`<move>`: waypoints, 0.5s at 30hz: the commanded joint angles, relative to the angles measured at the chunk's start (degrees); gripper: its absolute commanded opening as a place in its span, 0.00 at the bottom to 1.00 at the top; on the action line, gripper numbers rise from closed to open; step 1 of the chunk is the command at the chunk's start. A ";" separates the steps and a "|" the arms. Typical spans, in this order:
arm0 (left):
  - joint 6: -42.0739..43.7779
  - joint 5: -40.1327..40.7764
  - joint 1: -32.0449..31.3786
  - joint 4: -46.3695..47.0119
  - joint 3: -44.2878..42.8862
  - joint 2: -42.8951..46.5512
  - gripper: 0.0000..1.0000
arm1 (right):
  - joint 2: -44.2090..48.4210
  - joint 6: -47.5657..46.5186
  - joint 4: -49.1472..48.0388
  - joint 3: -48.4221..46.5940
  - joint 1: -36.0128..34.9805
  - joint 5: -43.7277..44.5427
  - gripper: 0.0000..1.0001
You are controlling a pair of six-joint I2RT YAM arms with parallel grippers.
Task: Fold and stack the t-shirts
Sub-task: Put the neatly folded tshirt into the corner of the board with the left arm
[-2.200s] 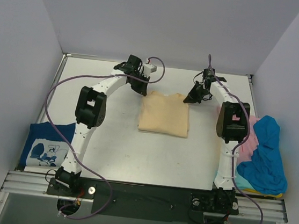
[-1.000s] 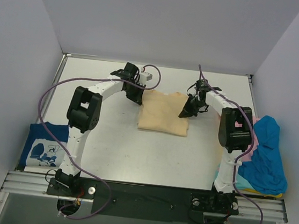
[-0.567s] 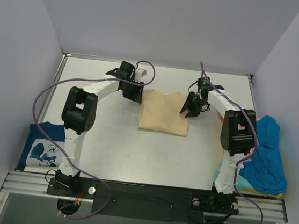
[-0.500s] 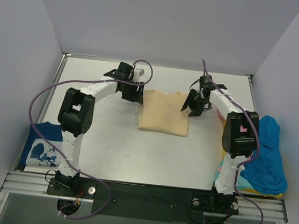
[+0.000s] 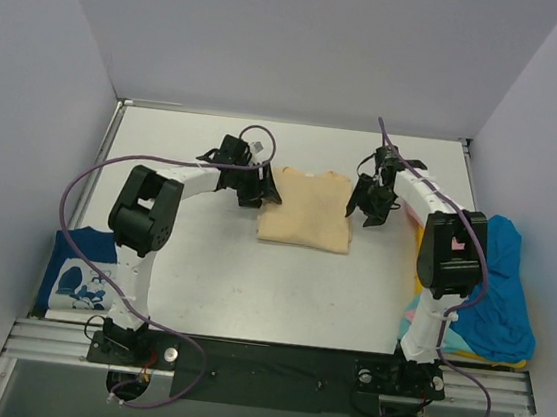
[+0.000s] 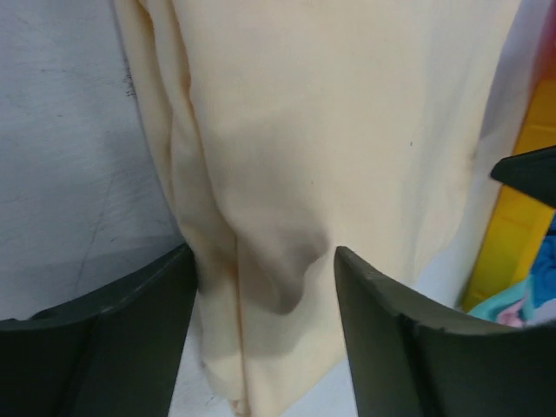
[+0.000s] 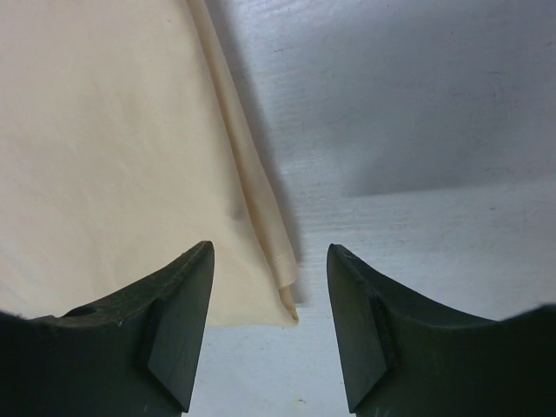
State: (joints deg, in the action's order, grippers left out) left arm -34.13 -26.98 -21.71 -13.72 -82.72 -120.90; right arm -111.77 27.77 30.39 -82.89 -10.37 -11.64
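A tan t-shirt (image 5: 306, 210) lies folded into a rectangle in the middle of the table. My left gripper (image 5: 266, 189) hangs at its far-left edge, jaws open; in the left wrist view the tan cloth (image 6: 347, 130) fills the picture and its folded edge runs between the open gripper (image 6: 265, 287) without being pinched. My right gripper (image 5: 364, 206) stands open at the shirt's right edge; in the right wrist view the shirt's corner (image 7: 130, 156) lies under the gap of the gripper (image 7: 269, 295), loose on the table.
A navy t-shirt with white cartoon print (image 5: 85, 272) lies folded at the near left edge. At the right edge sits a heap with a bright blue t-shirt (image 5: 496, 289) on top, pink cloth (image 5: 469, 235) and a yellow strip (image 5: 464, 342) beneath. Grey walls enclose three sides.
Both grippers have opened and let go of the tan shirt's far corners. The left gripper has slid along the left edge; the right one has drawn back to the right edge.
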 commanded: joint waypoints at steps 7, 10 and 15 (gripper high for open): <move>-10.16 -8.95 -1.05 11.77 5.81 -5.57 0.26 | 2.77 0.09 1.51 1.94 1.84 -1.37 0.50; -10.96 -11.07 -0.44 12.84 5.29 -5.49 0.00 | 4.36 0.44 1.42 2.65 3.07 -2.25 0.50; -7.81 -10.73 4.47 7.07 9.40 0.56 0.00 | 9.27 -0.26 1.42 5.54 4.66 -1.99 0.50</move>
State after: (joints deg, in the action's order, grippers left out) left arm -44.38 -37.23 -21.12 -1.48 -76.97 -124.62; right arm -109.58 27.97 30.24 -78.98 -6.79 -13.45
